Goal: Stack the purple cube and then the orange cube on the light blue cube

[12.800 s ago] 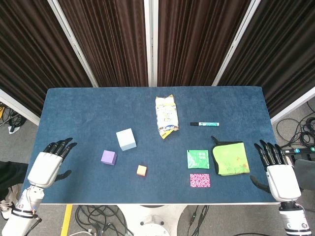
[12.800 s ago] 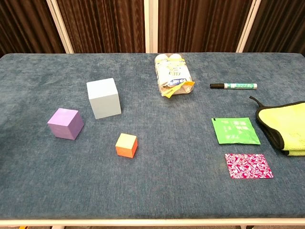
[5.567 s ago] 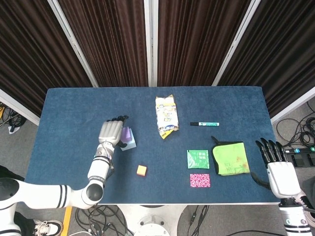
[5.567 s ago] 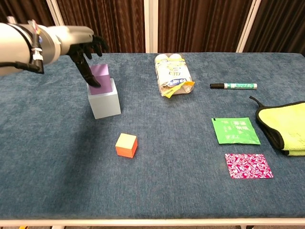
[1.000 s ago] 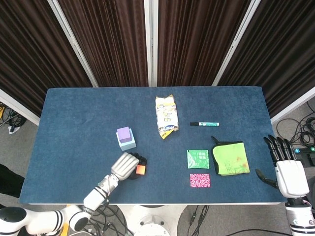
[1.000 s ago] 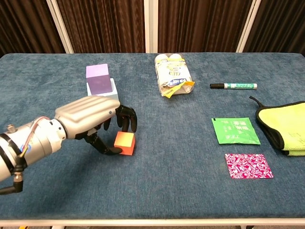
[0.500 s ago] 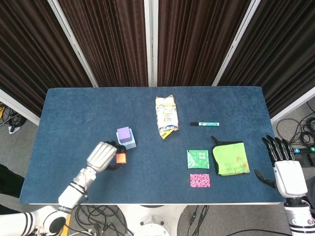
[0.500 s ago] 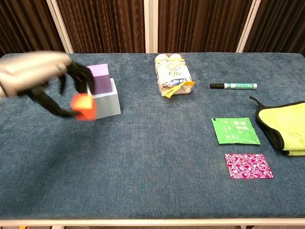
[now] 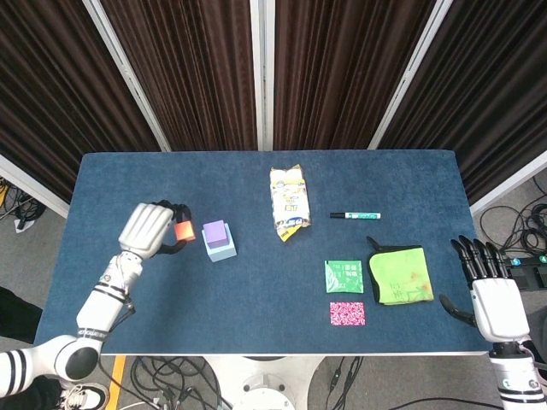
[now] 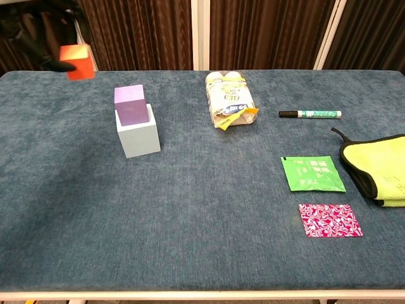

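Note:
The purple cube (image 9: 214, 231) (image 10: 130, 104) sits on top of the light blue cube (image 9: 223, 249) (image 10: 140, 137) at the table's left middle. My left hand (image 9: 149, 228) (image 10: 43, 30) holds the orange cube (image 9: 184, 231) (image 10: 76, 61) in the air, to the left of the stack and higher than the purple cube's top. In the chest view this hand is blurred at the top left corner. My right hand (image 9: 487, 288) rests open off the table's right front corner, holding nothing.
A snack packet (image 9: 289, 202) (image 10: 231, 99) lies at mid-table, a marker pen (image 9: 355, 215) (image 10: 310, 114) to its right. A green sachet (image 9: 344, 277) (image 10: 312, 173), a pink patterned sachet (image 9: 347, 313) (image 10: 329, 220) and a yellow-green cloth (image 9: 400, 275) (image 10: 381, 167) lie at the right.
My left hand has lifted the orange cube off the table and carried it up and back to the left of the stack. The right hand has stayed put.

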Controlling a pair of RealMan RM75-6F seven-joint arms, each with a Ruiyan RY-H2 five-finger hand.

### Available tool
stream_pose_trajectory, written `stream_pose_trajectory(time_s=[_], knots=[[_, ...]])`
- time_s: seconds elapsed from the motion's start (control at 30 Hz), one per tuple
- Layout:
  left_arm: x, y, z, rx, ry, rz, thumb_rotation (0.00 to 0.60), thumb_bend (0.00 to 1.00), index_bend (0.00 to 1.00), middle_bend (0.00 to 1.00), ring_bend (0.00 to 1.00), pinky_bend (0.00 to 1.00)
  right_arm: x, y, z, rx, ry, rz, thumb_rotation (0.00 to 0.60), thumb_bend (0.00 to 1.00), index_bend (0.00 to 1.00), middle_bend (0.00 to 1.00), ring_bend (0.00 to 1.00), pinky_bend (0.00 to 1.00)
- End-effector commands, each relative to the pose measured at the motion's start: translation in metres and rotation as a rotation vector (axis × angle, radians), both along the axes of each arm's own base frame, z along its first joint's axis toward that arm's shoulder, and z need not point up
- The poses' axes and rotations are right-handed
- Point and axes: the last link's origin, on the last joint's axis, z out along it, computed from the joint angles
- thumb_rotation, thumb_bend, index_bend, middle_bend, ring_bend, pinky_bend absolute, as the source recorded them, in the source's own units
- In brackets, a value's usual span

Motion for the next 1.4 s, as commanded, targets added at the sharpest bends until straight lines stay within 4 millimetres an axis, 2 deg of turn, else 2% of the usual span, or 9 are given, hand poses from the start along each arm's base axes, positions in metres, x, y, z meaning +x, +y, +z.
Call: stream_pose_trajectory(time_s=[0.03,0.33,0.57,1.4], knots=[[0.016,0.005,-0.009,-0.037,-0.029,-0.007,0.600,0.29,0.48,0.62,0.43,0.53,0.000,0.000,0.000,0.000,0.000,-0.001,0.600,0.13,0.02,0.05,0.00,0.00],[0.035,0.014,-0.033,-0.096,-0.017,-0.020,0.600,0.29,0.48,0.62,0.43,0.52,0.001,0.000,0.001,0.001,-0.002,0.006,0.600,0.13,0.02,0.05,0.00,0.00],[0.032,0.025,-0.039,-0.110,-0.018,0.029,0.600,0.29,0.48,0.62,0.43,0.52,0.001,0.000,-0.001,0.007,0.004,0.006,0.600,0.13,0.02,0.05,0.00,0.00],[0.026,0.035,-0.049,-0.100,0.010,0.024,0.600,0.29,0.48,0.62,0.43,0.52,0.000,0.001,0.000,0.003,0.001,0.003,0.600,0.13,0.02,0.05,0.00,0.00]])
